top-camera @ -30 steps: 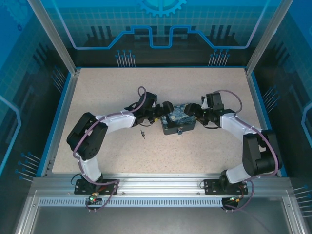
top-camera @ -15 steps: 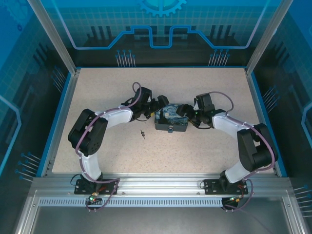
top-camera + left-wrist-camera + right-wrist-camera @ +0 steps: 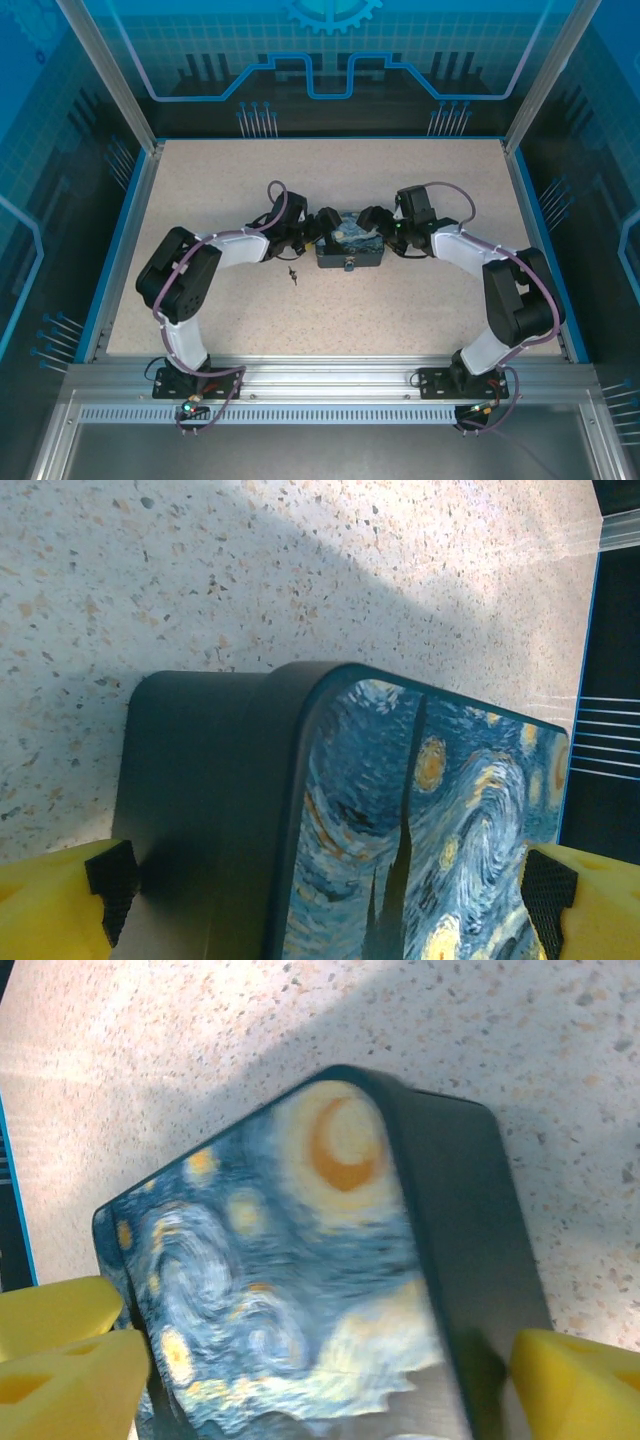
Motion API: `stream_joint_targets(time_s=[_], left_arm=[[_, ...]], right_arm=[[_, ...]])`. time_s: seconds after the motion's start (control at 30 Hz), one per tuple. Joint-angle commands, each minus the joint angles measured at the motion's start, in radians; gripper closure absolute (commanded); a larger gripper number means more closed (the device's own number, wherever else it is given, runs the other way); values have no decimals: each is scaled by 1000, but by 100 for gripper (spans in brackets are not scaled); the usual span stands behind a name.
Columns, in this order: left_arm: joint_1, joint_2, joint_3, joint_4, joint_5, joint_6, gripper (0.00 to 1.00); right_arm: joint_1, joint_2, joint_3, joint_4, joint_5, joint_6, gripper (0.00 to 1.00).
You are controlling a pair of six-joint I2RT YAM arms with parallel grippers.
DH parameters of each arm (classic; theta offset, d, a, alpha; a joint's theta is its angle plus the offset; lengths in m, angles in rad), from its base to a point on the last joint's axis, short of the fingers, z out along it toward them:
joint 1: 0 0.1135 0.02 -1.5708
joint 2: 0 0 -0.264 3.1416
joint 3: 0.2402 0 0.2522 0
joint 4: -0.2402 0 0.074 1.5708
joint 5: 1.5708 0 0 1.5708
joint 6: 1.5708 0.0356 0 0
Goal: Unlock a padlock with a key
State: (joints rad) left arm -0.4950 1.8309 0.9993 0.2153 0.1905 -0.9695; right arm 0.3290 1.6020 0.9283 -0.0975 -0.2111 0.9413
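The painted box (image 3: pixel 349 243) lies mid-table with the tiny padlock (image 3: pixel 349 266) hanging on its front wall. The thin dark key (image 3: pixel 293 274) lies on the speckled surface to the left of the box, apart from both arms. My left gripper (image 3: pixel 322 224) is open at the box's left end. In the left wrist view the box (image 3: pixel 420 810) spans the gap of that gripper (image 3: pixel 330 895) between its yellow fingers (image 3: pixel 55 905). My right gripper (image 3: pixel 375 222) is open at the right end. Its wrist view has the box (image 3: pixel 300 1260) inside the wide gripper (image 3: pixel 320 1370).
Blue rails (image 3: pixel 120 230) and glass walls close in the table on the left, right and back. The arms' bases stand on the metal rail (image 3: pixel 320 375) at the near edge. Bare speckled surface (image 3: pixel 330 320) stretches in front of the box.
The box has slid left and turned square to the table edge. Both grippers moved left and back with it. The right gripper's fingers have spread wider.
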Motion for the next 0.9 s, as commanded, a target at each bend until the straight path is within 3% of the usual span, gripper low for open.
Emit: stream_joint_targets(time_s=[0.0,0.2,0.3,0.53,0.7,0.87], left_arm=[[-9,-54,14,-7,33,23,1],[22,-141,39,-89,-1,107,1],[27,-207,67,-194,-50,170,1],[36,-411,19,-283,-266,195,1],[125,-499,-5,-378,-217,165,1],[250,-553,-75,-399,-92,117,1]], right_arm=[[24,-36,40,-25,58,-24,0],[-6,-186,27,-110,234,-79,0],[-26,-250,79,-253,320,-110,0],[-79,-376,83,-317,241,-249,0],[0,-342,146,-391,74,-336,5],[223,-236,231,-457,58,-368,17]])
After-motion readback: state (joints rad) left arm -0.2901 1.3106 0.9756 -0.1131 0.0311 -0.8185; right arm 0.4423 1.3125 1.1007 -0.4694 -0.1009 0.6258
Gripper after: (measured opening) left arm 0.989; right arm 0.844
